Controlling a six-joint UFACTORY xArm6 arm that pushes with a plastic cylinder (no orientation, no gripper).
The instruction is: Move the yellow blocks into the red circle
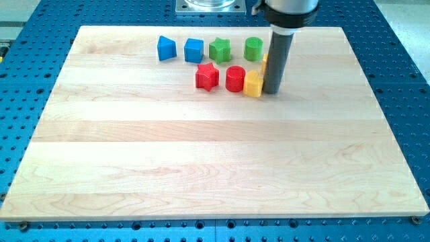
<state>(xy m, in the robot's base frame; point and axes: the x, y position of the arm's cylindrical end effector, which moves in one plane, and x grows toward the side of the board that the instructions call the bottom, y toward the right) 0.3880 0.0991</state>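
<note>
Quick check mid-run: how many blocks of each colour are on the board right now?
Blue: 2, one and a cube
Green: 2, a star and a cylinder
Red: 2, a star and a cylinder
Yellow: 2, one and a sliver mostly hidden behind the rod
Total: 8

Far on your bench (201,161) sit two blue blocks (166,48) (194,50), a green star (220,50), a green cylinder (253,48) and, nearer, a red star (207,76).

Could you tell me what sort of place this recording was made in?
Most likely a robotics lab bench: a wooden board lies on a blue perforated table, with small coloured blocks such as the yellow one beside my tip.
</note>
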